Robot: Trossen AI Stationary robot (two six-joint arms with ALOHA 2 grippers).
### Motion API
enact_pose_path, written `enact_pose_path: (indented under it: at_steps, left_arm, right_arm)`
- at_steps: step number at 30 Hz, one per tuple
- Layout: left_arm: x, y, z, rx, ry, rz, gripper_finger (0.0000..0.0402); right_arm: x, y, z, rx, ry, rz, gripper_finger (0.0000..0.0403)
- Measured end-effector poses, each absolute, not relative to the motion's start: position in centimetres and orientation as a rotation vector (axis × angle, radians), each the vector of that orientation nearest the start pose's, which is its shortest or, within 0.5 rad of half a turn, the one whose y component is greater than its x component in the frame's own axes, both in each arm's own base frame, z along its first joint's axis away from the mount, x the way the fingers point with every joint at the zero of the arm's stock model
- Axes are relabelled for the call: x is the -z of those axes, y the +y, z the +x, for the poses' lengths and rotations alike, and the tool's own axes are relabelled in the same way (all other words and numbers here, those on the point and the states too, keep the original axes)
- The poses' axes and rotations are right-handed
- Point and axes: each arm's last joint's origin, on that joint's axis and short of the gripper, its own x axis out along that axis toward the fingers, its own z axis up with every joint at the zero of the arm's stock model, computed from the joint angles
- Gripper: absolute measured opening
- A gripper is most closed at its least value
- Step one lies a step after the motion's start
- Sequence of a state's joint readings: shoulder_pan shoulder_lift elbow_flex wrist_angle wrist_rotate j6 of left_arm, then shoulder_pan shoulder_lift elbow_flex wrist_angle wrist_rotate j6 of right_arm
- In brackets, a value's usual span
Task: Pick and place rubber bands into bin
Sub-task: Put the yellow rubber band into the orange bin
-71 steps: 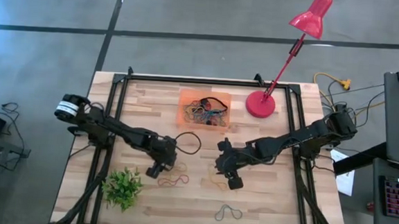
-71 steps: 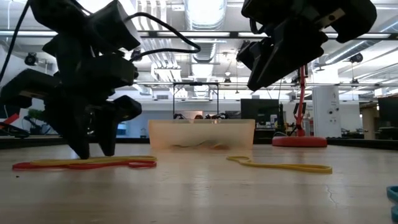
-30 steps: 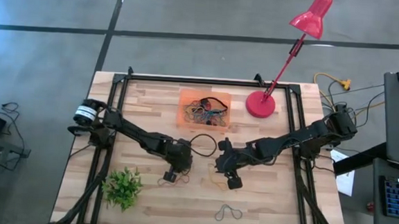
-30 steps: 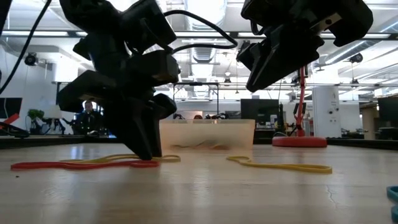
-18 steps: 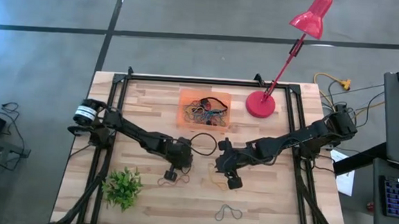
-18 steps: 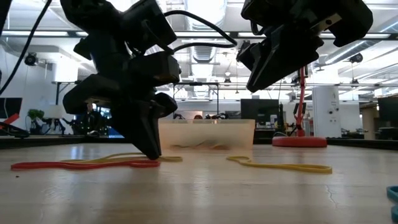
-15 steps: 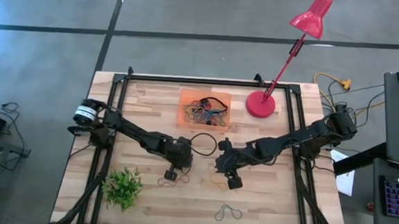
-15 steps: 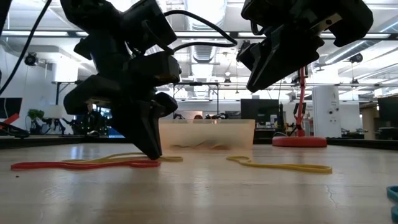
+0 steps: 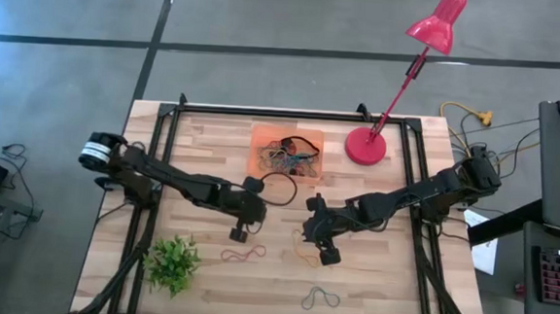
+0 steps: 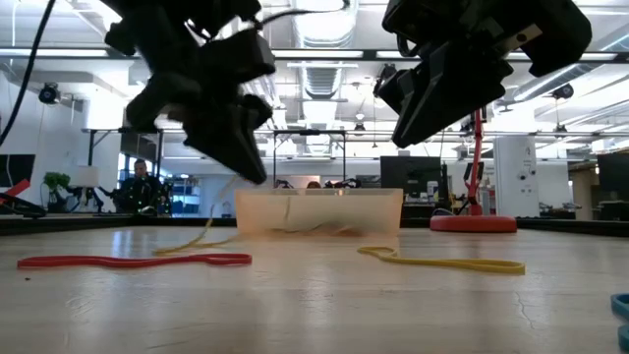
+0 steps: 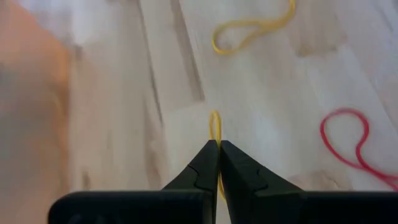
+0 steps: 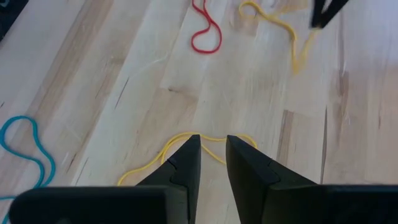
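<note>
Light wooden slat table (image 9: 203, 298) in a black metal frame, on grey concrete floor. Shallow translucent orange plastic bin (image 9: 287, 154) sits near the table's far edge, centre, with a tangle of rubber bands inside. Round red lamp base (image 9: 365, 146) stands beside it toward the right edge.

Left gripper (image 11: 218, 148) is raised off the wood, just in front of the bin's left corner, fingers pinched tight on a thin yellow rubber band (image 10: 201, 236) that hangs down, tail touching the table. Right gripper (image 12: 212, 151) hovers mid-table above another yellow rubber band (image 9: 304, 254), fingers slightly apart, nothing held.

Loose on the wood: red rubber band (image 9: 241, 255) toward the near edge and blue-grey rubber band (image 9: 320, 298) at the near edge. Small green leafy plant (image 9: 172, 260) at the near left corner.

Low view: open workshop behind, ceiling ducts and strip lights, monitors, a person (image 10: 142, 184) far off at left.
</note>
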State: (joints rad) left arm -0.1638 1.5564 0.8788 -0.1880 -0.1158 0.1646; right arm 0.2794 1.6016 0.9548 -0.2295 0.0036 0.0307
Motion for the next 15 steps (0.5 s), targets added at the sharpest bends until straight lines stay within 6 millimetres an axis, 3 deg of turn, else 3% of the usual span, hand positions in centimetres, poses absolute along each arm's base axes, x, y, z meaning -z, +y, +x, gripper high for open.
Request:
enact_pose_path:
  at_steps: [15]
  left_arm:
    - [-21.8, -4.1, 30.1, -0.042, 0.716, 0.412, 0.0]
  right_arm:
    - [-19.2, 8.8, 30.8, -0.245, 0.875, -0.1, 0.0059]
